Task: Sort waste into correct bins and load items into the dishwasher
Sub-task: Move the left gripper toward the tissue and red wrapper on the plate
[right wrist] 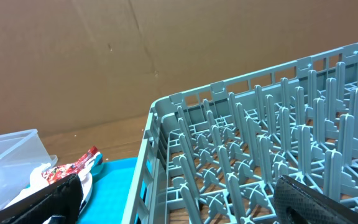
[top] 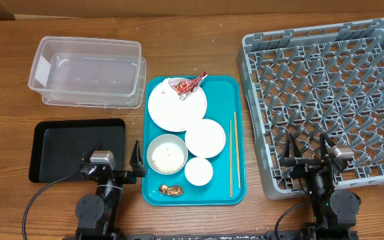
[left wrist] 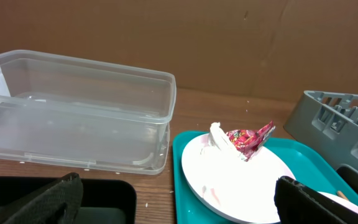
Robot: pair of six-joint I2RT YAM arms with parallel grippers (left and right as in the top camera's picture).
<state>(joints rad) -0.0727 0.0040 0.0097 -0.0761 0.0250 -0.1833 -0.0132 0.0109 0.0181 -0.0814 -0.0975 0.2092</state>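
A teal tray [top: 239, 107] holds a large white plate [top: 172, 110] with a red wrapper [top: 191, 85] and crumpled tissue, a smaller plate [top: 205, 138], a bowl with crumbs [top: 167, 154], a small white cup [top: 199, 171], wooden chopsticks [top: 233, 153] and a brown food scrap [top: 171, 191]. The grey dish rack [top: 325, 93] stands at the right. My left gripper [top: 117, 160] is open and empty between the black tray and the teal tray. My right gripper [top: 310, 152] is open and empty over the rack's front edge. The plate [left wrist: 241, 180] and wrapper [left wrist: 249, 138] show in the left wrist view.
A clear plastic bin [top: 89, 72] sits at the back left, and also shows in the left wrist view [left wrist: 73, 112]. A black tray [top: 75, 148] lies at the front left. A cardboard wall stands behind the table. The rack [right wrist: 260, 137] fills the right part of the right wrist view.
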